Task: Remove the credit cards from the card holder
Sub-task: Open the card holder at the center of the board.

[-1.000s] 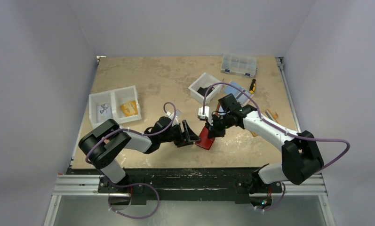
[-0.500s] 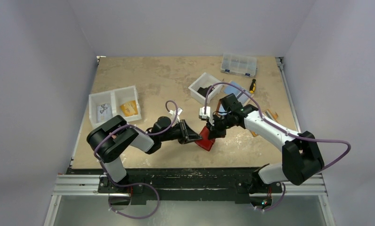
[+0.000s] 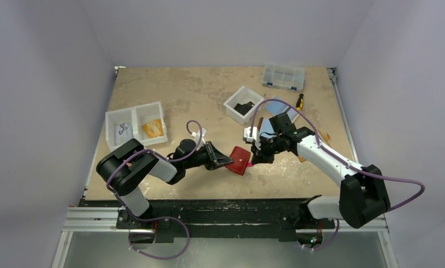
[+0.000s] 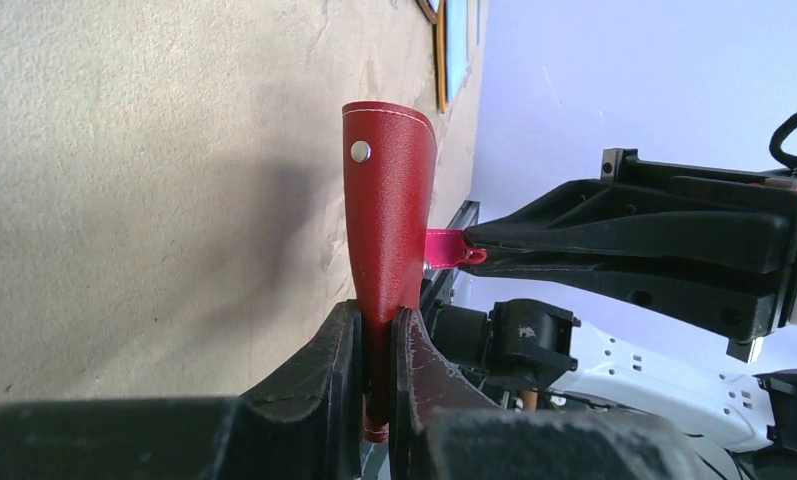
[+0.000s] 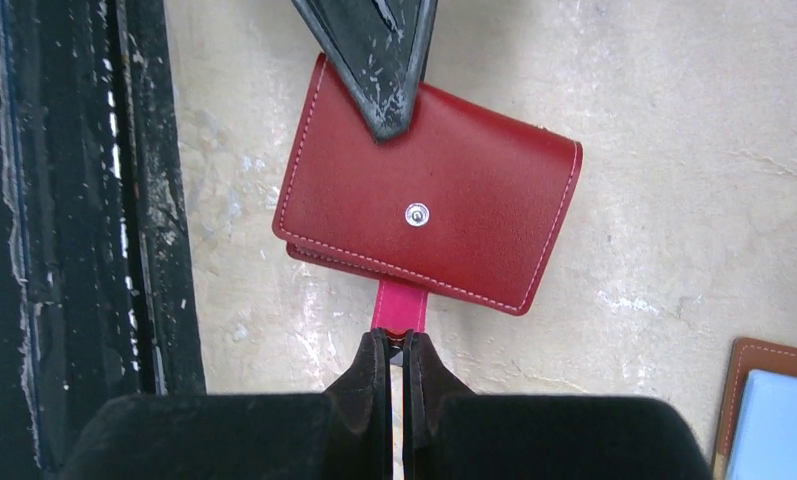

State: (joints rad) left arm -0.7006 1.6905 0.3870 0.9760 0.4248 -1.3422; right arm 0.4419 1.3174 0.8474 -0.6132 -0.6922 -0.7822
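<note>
The red card holder (image 3: 239,160), near the middle of the table (image 3: 181,95), is still shut with no cards out; the left claw (image 3: 227,162) pinches its 9 o'clock edge and the right claw (image 3: 257,161) pinches its pink strap (image 5: 401,305) at 3 o'clock.

Robotics lab test cell, plain white walls (image 3: 225,28), scuffed tan tabletop (image 3: 181,89), aluminium mounting rail (image 3: 91,219), white sorting bin (image 3: 134,118)

Speckled tan table (image 3: 175,89), two-bay white bin (image 3: 135,124) left, small white bin (image 3: 233,113) far centre, clear divided box (image 3: 283,76) far right, screwdriver (image 3: 300,101) near it, brown holder (image 5: 738,385), tan holder (image 3: 323,135) right
</note>
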